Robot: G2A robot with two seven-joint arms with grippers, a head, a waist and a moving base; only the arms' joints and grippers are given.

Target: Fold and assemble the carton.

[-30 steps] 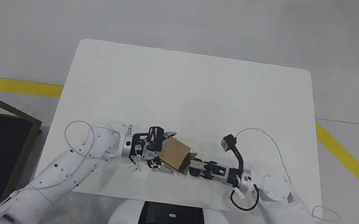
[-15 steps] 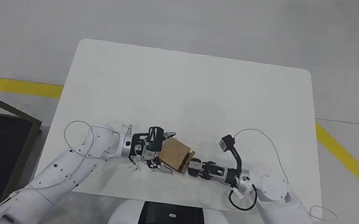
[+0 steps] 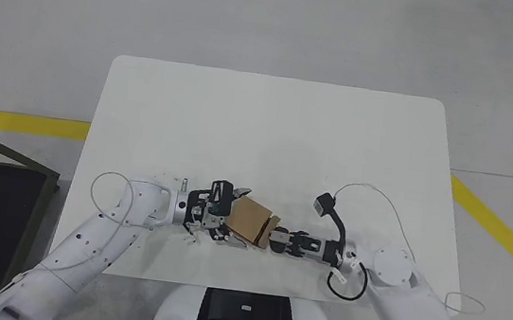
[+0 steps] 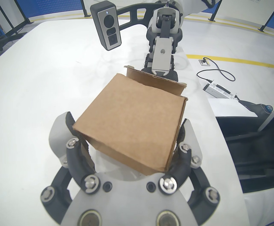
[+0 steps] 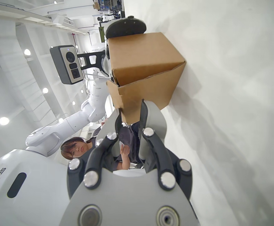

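A white worktop [image 3: 270,123] stands on a grey floor [image 3: 254,17]. A brown carton [image 3: 251,220] is near the worktop's near edge, between the 2 arms; whether it rests on the surface cannot be told. The left claw [image 4: 128,124] is wide open, with the carton between its fingers, its forearm stretched low toward the other arm. The right claw [image 5: 131,109] is pinched on an open flap [image 5: 116,96] at the carton's facing end, its forearm lying level and pointing at the left one.
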